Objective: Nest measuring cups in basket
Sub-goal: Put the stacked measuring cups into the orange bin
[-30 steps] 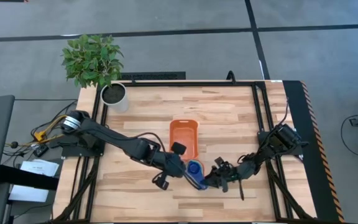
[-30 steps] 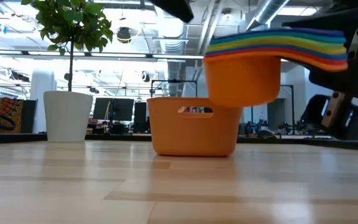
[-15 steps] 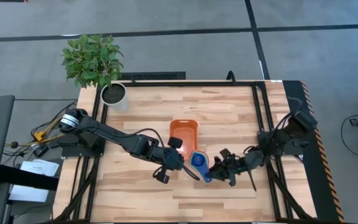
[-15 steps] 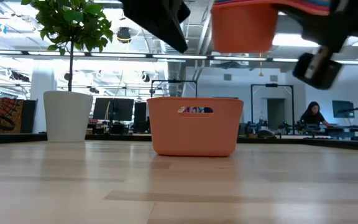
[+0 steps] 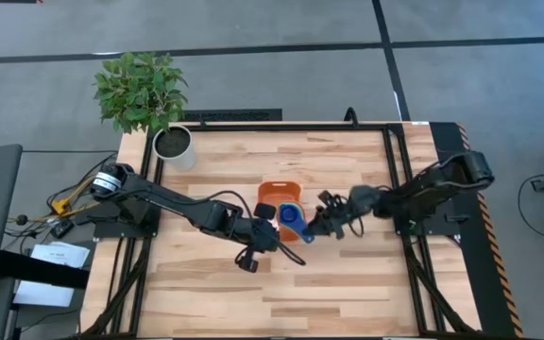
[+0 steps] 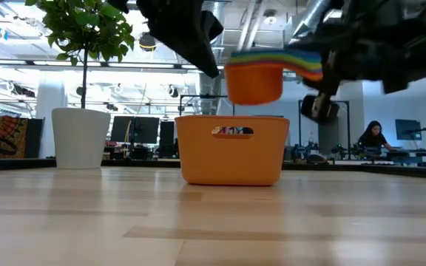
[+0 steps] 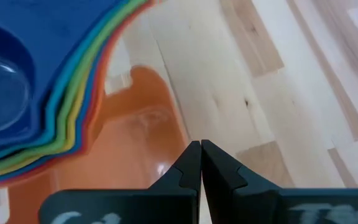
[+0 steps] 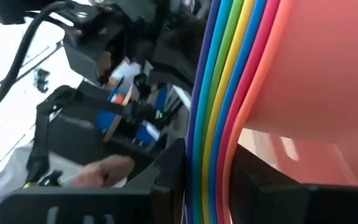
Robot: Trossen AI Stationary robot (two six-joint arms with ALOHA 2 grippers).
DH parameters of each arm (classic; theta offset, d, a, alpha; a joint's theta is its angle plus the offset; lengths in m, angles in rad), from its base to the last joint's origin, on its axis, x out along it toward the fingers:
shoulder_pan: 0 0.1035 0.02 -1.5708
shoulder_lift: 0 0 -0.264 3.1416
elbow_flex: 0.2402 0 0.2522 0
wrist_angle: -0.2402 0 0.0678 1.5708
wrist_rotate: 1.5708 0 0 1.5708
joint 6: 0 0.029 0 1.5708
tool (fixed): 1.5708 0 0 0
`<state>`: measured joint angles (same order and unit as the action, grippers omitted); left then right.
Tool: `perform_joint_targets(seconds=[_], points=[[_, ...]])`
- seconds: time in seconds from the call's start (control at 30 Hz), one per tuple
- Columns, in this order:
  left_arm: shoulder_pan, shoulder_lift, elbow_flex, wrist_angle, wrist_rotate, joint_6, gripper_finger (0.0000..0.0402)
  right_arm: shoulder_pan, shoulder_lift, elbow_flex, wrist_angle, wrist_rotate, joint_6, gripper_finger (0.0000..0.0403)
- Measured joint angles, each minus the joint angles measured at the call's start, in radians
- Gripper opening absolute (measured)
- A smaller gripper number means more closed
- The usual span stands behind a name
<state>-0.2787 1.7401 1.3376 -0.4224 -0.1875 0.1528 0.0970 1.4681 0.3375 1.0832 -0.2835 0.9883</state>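
the nested stack of cups (image 5: 293, 218) is held by its handles in the right gripper (image 5: 312, 228) above the basket (image 5: 274, 192) – a bit further over it, then down, is all that's left – left gripper (image 5: 270, 233) pinched shut, empty, just beside.

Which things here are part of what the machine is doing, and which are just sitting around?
Part of the job:
- stack of measuring cups, gripped by the right claw
- orange basket beneath it

Just sitting there:
- potted plant
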Motion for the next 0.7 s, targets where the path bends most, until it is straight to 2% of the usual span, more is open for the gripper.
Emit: perform_joint_targets(seconds=[0.1, 0.27, 0.5, 0.7], points=[[0.013, 0.000, 0.000, -0.022, 0.001, 0.000, 0.0000, -0.121, 0.022, 0.000, -0.016, -0.191, 0.038, 0.0103], [0.043, 0.000, 0.000, -0.032, 0.000, 0.000, 0.0000, -0.268, 0.088, 0.048, -0.064, -0.397, 0.054, 0.0103], [0.080, 0.000, 0.000, -0.038, 0.045, 0.000, 0.0000, -0.324, 0.219, 0.142, -0.061, -0.594, 0.051, 0.0103], [0.093, 0.000, 0.000, -0.039, 0.051, 0.004, 0.0000, -0.356, 0.333, 0.176, -0.057, -0.651, 0.051, 0.0103]])
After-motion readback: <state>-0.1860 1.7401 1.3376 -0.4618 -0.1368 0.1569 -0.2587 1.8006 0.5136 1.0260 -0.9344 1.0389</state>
